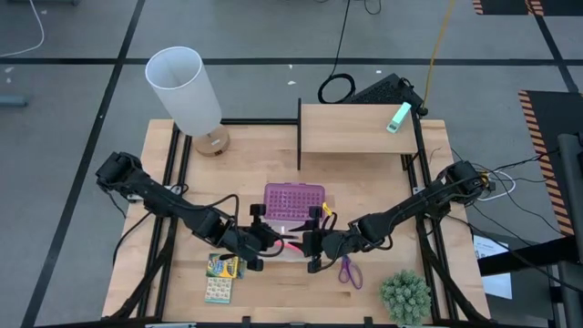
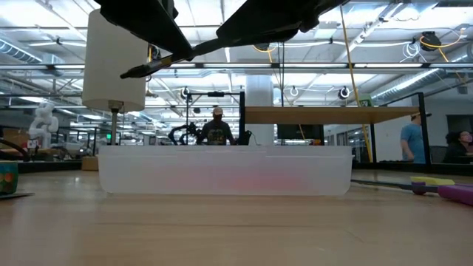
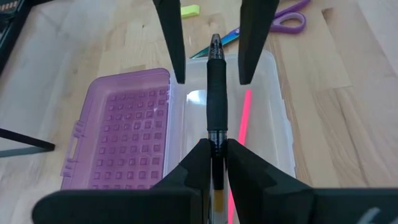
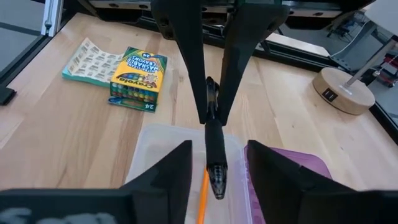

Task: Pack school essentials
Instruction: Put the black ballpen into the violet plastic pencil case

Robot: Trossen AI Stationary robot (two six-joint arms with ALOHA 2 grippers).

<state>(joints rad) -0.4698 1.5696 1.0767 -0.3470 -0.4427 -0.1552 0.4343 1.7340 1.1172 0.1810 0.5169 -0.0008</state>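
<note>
Both arms meet over the clear case [image 1: 290, 239] at table centre, its purple studded lid [image 1: 294, 199] flipped open toward the far side.

The left gripper [image 3: 211, 163] is pinched tight on the black pen [image 3: 216, 93]. The pen's long axis runs straight out from the left fingers toward the right gripper [image 4: 214, 167], whose fingers are spread wide either side of the pen's tip and not touching it. It looks like a handover or a joint lowering – can't tell which.

Below the pen, inside the case, lie a pink pen [image 3: 244, 118] and an orange pencil [image 4: 203, 202], so the drop zone is directly under.

Still outside:
- scissors [image 1: 347, 271] – near-right of the case
- crayon box [image 1: 223, 267] and patterned pack [image 1: 218, 290] – near-left
- yellow piece [image 3: 190, 10]

Nothing blocks the descent; lamp [image 1: 188, 91], plant [image 1: 404, 295] and shelf [image 1: 351, 128] are well apart.
</note>
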